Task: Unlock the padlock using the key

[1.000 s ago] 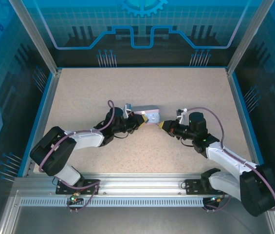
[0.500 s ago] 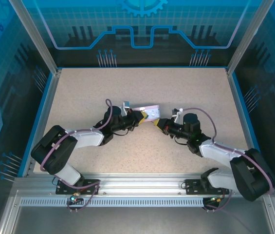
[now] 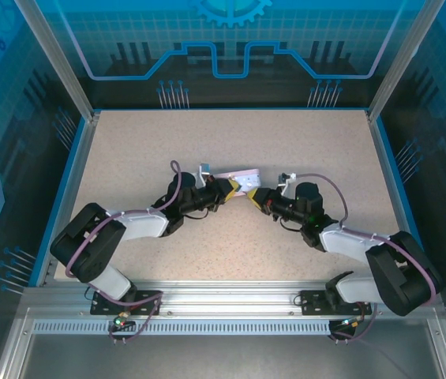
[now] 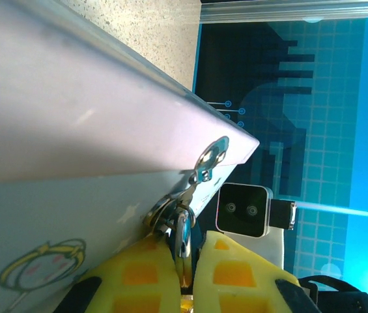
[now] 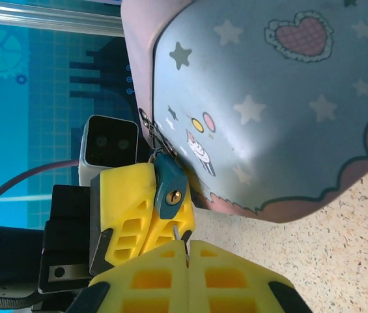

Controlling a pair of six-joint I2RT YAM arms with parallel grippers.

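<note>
Right hand (image 5: 187, 246) advanced to padlock (image 5: 169, 186) | clamped on key (image 5: 177, 231) | left hand (image 4: 185, 246) clamps padlock hanging from tin (image 5: 268, 117)

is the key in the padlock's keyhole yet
No, the keyhole on the padlock sits bare, with the key tip just short of it.

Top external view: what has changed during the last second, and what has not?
The right gripper, holding the key, moved left, closer to the padlock; the tin tipped up. The left gripper rose a little but stayed shut on the padlock.
</note>
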